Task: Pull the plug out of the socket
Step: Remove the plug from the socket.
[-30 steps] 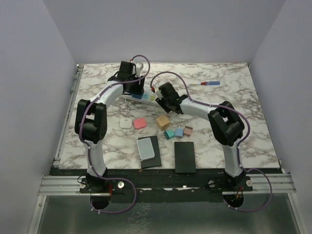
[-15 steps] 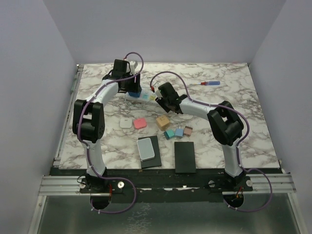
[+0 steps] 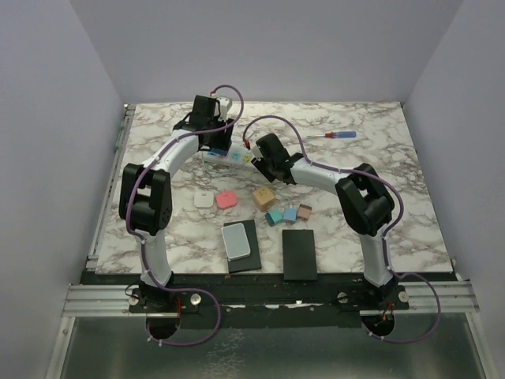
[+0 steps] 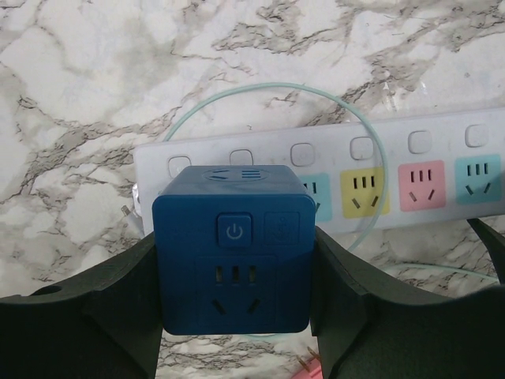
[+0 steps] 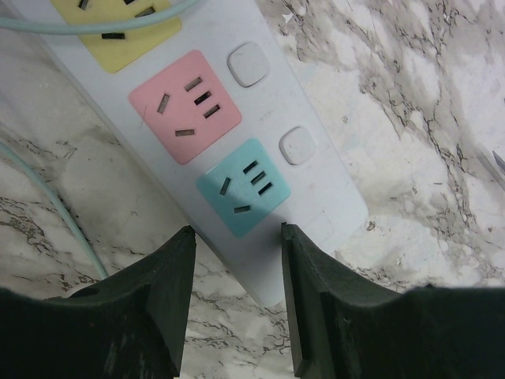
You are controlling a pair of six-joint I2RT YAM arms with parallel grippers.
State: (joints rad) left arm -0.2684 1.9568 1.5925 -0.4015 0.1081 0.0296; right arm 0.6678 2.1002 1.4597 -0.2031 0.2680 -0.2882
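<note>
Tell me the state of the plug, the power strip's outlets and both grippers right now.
Blue cube plug: clamped in the left gripper; whether it is seated in the strip, cannot tell.
Power strip: yellow outlet, pink outlet and teal outlet empty.
Left gripper: shut on the plug.
Right gripper: open, fingertips over the strip's teal end.

A white power strip (image 3: 235, 159) lies on the marble worktop (image 3: 379, 181). The left end effector (image 3: 216, 144) is over the strip's left end, at a blue plug (image 3: 220, 148). The right end effector (image 3: 256, 163) is at the strip's right end. A screwdriver (image 3: 335, 135) lies well to the strip's right. A pink block (image 3: 226, 200) and a tan cube (image 3: 263, 197) sit on the strip's near side.
</note>
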